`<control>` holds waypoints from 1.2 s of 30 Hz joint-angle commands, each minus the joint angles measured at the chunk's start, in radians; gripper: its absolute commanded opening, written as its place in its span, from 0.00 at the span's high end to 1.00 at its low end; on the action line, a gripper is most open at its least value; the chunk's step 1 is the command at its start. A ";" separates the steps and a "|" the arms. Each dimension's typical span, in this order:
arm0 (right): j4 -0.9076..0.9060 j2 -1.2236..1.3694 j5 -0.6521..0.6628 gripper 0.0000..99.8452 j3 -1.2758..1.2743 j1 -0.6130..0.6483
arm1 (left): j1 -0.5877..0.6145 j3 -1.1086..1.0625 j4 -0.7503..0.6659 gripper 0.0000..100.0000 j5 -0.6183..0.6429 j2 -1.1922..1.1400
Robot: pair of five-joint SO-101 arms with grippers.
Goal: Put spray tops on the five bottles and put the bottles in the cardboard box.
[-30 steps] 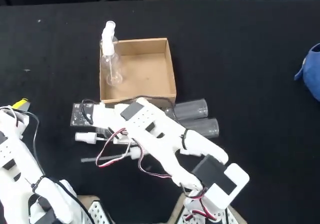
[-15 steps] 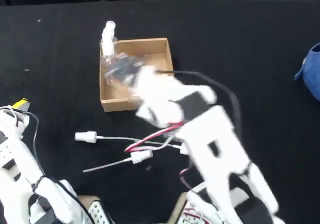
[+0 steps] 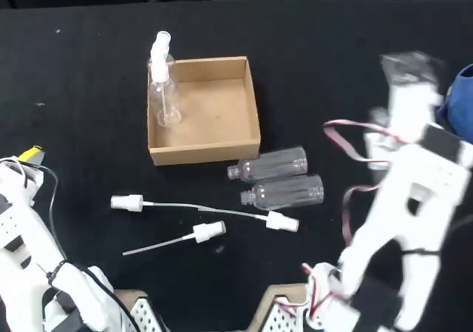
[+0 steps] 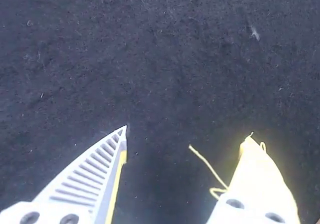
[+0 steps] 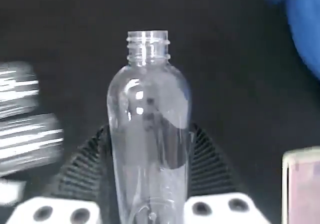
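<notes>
Black cloth point(image 3: 74, 73): the whole table was covered by it.
Change: a second earlier the right arm point(image 3: 414, 191) was stretched low across the loose tops in front of the box. Half a second earlier it was swept over the box, and now it was swung out to the far right and raised.
Meaning: an uncapped bottle was judged to have been carried off for fitting. No top had been put on it yet, so only two bottles of five could be counted as finished.
Left arm point(image 3: 26, 236): was parked at the near left corner, well apart from the task's things.
Left gripper point(image 4: 187, 134): its fingers were spread wide over bare cloth, with nothing held.
Spray tops: three were laid loose in front of the box, tubes attached: first spray top point(image 3: 127, 202), second spray top point(image 3: 209, 231), third spray top point(image 3: 281, 222).
Cardboard box point(image 3: 203, 154): two capped bottles were stood upright inside, against the left wall.
Lying bottles: upper lying bottle point(image 3: 270, 163) and lower lying bottle point(image 3: 284, 191) were laid side by side just right of the box's front corner, necks open.
Right gripper point(image 5: 149, 159): its fingers were closed on the held bottle point(image 5: 147, 99), whose bare threaded neck was pointed away from the wrist.
Blue object point(image 3: 460, 110): was left at the right edge, near the raised gripper.
</notes>
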State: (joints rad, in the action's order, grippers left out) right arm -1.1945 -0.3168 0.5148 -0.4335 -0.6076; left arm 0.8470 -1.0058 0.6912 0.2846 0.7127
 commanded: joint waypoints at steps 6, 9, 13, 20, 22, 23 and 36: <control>0.160 0.311 0.002 0.96 0.005 -0.253 | 0.005 0.001 -0.018 0.77 0.006 0.032; 0.158 0.363 0.034 0.95 0.008 -0.261 | 0.008 0.001 -0.018 0.77 0.006 0.032; 0.157 0.394 0.037 0.83 0.008 -0.255 | 0.008 0.001 -0.018 0.77 0.006 0.032; -0.014 0.398 0.040 0.76 0.120 -0.181 | 0.008 0.001 -0.018 0.77 0.005 0.032; -0.061 0.404 0.041 0.76 0.180 -0.167 | 0.008 0.001 -0.018 0.77 0.005 0.032; -0.069 0.404 0.044 0.76 0.202 -0.167 | 0.008 0.001 -0.018 0.77 0.005 0.032; -0.038 0.533 -0.012 0.76 0.223 -0.141 | 0.008 0.001 -0.018 0.77 0.005 0.032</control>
State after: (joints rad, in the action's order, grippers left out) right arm -1.2574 0.1864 0.5501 -0.2524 -0.7810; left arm 0.8454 -1.0104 0.6897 0.2846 0.7127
